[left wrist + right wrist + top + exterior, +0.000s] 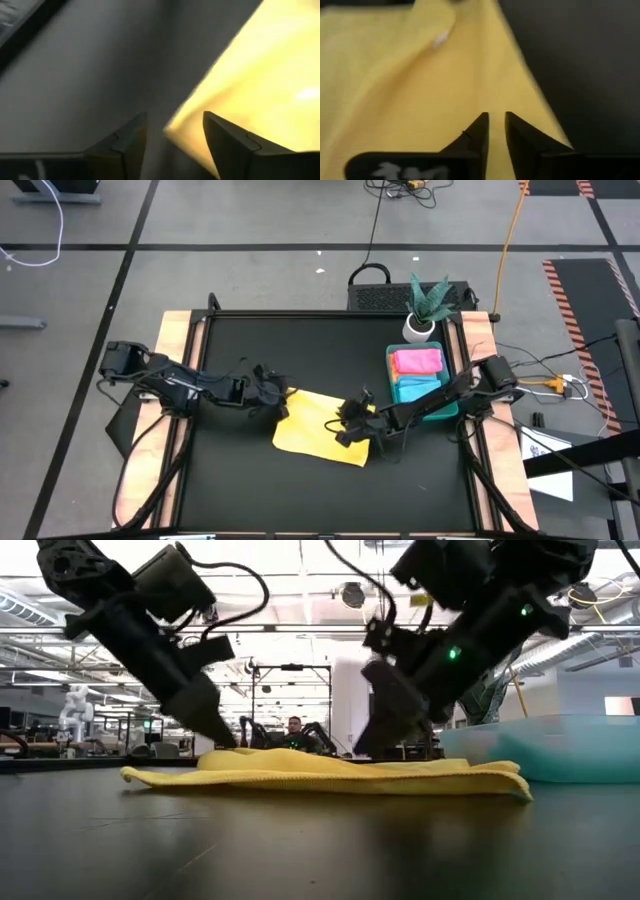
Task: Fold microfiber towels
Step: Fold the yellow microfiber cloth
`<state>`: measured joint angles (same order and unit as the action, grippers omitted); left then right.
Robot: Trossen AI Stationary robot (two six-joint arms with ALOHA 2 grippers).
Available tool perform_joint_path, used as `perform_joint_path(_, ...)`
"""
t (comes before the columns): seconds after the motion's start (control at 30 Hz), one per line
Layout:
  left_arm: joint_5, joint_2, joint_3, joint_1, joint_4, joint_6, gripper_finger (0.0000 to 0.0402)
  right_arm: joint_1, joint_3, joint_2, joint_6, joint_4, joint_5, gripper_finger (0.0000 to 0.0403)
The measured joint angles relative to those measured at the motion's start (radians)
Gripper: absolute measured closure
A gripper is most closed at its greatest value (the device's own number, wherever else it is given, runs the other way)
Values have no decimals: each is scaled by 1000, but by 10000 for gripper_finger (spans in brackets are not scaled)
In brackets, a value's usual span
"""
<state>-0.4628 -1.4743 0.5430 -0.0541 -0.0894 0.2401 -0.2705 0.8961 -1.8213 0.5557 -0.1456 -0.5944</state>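
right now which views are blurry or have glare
Left wrist view: soft and smeared, the yellow microfiber towel washed out bright. Right wrist view: towel slightly soft. Low view: ceiling lights glare behind the dark arms, black table shiny. High view: evenly lit.

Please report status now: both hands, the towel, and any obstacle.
Left hand open at yellow towel edge. Right hand slightly open over it. Towel flat on table, nothing in the way.

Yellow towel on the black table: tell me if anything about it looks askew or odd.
The yellow microfiber towel lies skewed, its edges running at an angle to the black table's sides, between the left claw and right claw. The pink folded towel and light blue folded towel sit neatly in the green plastic tray.
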Motion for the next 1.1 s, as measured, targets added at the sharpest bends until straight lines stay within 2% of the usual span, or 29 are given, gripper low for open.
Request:
perform_joint_path(0.07,88,2,1,2,-38,27,192,-9,-17,41,-12,-13,-38,327)
perform_joint_path(0.17,211,1,1,1,-87,34,191,-28,-42,86,-49,-67,-44,306)
perform_joint_path(0.37,247,-45,3,2,-108,85,230,-77,-124,106,-102,-287,-32,294)
perform_joint_path(0.57,434,-49,1,-26,-85,158,270,-120,-208,106,-94,-411,-30,297)
perform_joint_path(0.63,514,-42,1,-49,-88,147,281,-130,-224,107,-87,-441,-30,297)
perform_joint_path(0.77,631,-33,0,-120,-29,17,299,-145,-245,106,-86,-474,-30,297)
perform_joint_path(0.83,615,-33,0,-161,-16,-43,306,-151,-245,106,-89,-479,-29,297)
perform_joint_path(0.97,445,-33,0,-235,-30,-164,309,-157,-245,106,-97,-494,-29,297)
perform_joint_path(1.1,394,-33,0,-291,-55,-315,309,-157,-245,106,-97,-495,-29,298)
